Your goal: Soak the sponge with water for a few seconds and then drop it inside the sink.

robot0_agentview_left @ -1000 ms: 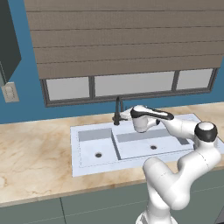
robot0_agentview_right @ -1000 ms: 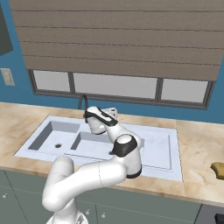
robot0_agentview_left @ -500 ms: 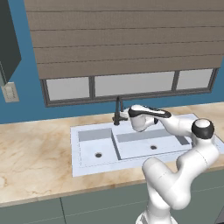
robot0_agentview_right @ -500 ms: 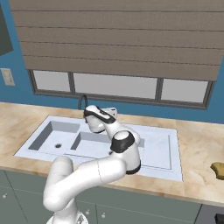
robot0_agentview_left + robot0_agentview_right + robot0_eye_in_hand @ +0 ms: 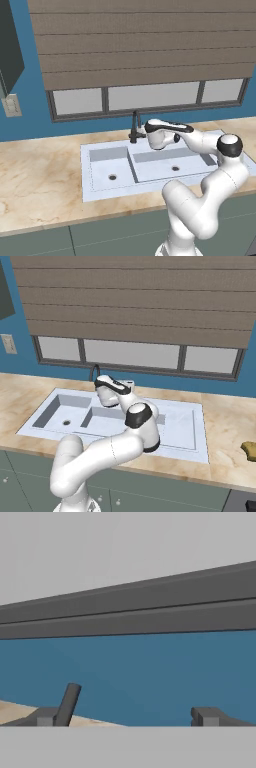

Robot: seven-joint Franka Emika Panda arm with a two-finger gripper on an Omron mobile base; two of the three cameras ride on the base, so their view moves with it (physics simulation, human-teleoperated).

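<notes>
— Two basins in the sink (image 5: 100,187), both dry, bare but for their drains.
— Sponge?
— I see that yellow-orange block (image 5: 249,449) far right on the counter (image 5: 227,428).
— Gripper (image 5: 127,718)?
— Spread wide beside the faucet (image 5: 135,128).

Setting: a rendered domestic kitchen. Evidence: a pale double-basin sink (image 5: 107,172) occupies the centre of the left base view, set into a beige marble-pattern tabletop (image 5: 40,185). A dark faucet (image 5: 135,127) stands at the sink's rear edge. Grey-green cabinet fronts (image 5: 115,235) run along the bottom of the frame. A blue wall (image 5: 30,90) fills the left side, carrying a pale switch plate (image 5: 11,106) at mid-left. A window (image 5: 145,95) sits above the sink, with a brown slatted blind (image 5: 145,45) across the upper frame.
</notes>
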